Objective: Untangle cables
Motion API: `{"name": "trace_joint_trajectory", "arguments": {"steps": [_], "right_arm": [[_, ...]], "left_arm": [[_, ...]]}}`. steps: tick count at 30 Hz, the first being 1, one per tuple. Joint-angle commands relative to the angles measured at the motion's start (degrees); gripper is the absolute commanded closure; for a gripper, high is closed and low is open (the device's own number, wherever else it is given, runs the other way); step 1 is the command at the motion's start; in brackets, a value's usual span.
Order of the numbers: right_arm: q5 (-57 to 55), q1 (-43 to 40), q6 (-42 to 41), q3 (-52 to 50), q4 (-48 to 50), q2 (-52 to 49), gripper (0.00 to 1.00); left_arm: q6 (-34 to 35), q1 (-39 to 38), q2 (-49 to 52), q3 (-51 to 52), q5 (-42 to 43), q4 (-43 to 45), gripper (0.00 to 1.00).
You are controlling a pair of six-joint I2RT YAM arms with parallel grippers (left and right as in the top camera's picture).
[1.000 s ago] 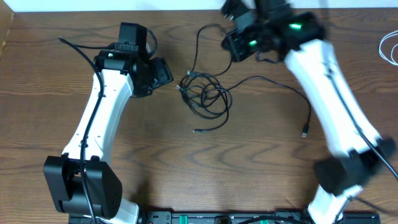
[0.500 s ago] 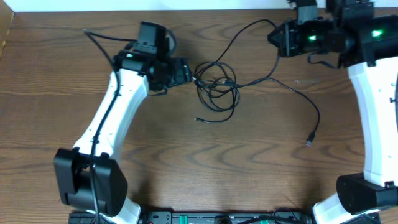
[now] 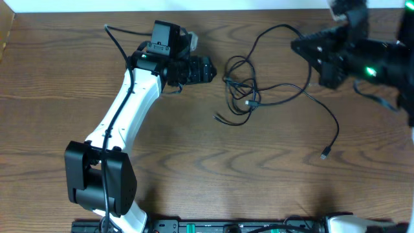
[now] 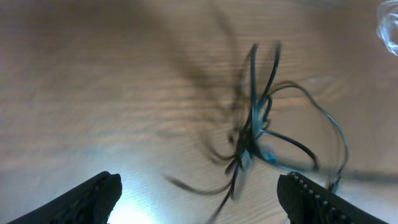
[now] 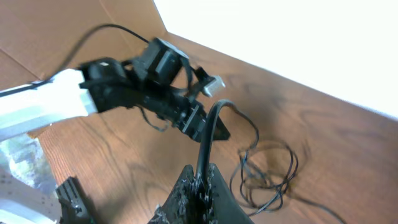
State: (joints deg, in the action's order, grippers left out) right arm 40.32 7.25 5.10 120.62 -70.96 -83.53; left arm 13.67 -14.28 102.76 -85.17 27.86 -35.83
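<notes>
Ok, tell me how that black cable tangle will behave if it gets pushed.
Probably floppy: the cable tangle hangs in loose loops and curves away from the shut right gripper. Likely light, since it is thin. A push would probably swing and deform the loops, not roll them.

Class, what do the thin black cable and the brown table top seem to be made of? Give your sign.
The thin black cable: likely rubber or plastic sheathing, matte; it hangs in limp loops. The brown table top: wood or wood-look laminate, smooth; grain lines show.
</notes>
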Motion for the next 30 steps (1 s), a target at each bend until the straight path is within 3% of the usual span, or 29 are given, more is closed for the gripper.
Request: {"name": "trace_joint_trajectory", "arguments": {"steps": [1,6,12,24,27,30], "right_arm": [[0.74,-0.31,1.16,0.48,-0.42,1.05,0.99],[0.74,-0.31,1.16,0.48,-0.98,1.14,0.99],[0.52,-2.29,0.81,0.48,-1.18,1.14,0.99],[0.52,-5.81,0.76,0.48,-1.95,1.01,0.99],[0.50,-5.81,0.76,0.46,-1.99,0.63,0.99],[0.52,-5.81,0.76,0.46,-1.99,0.15,0.99]], "left_arm": [[-9.14,-0.98,0.24,0.31,6.23,3.67,0.14],[-11.06,-3.93,0.24,0.31,6.21,7.85,0.13],[-16.68,-6.71,0.24,0.31,6.25,6.36,0.14],[-16.87,-2.99,0.22,0.31,9.33,5.64,0.14],[-16.94,-0.87,0.22,0.31,15.43,5.55,0.13],[-19.96,1.20,0.22,0.31,27.30,4.83,0.13]]}}
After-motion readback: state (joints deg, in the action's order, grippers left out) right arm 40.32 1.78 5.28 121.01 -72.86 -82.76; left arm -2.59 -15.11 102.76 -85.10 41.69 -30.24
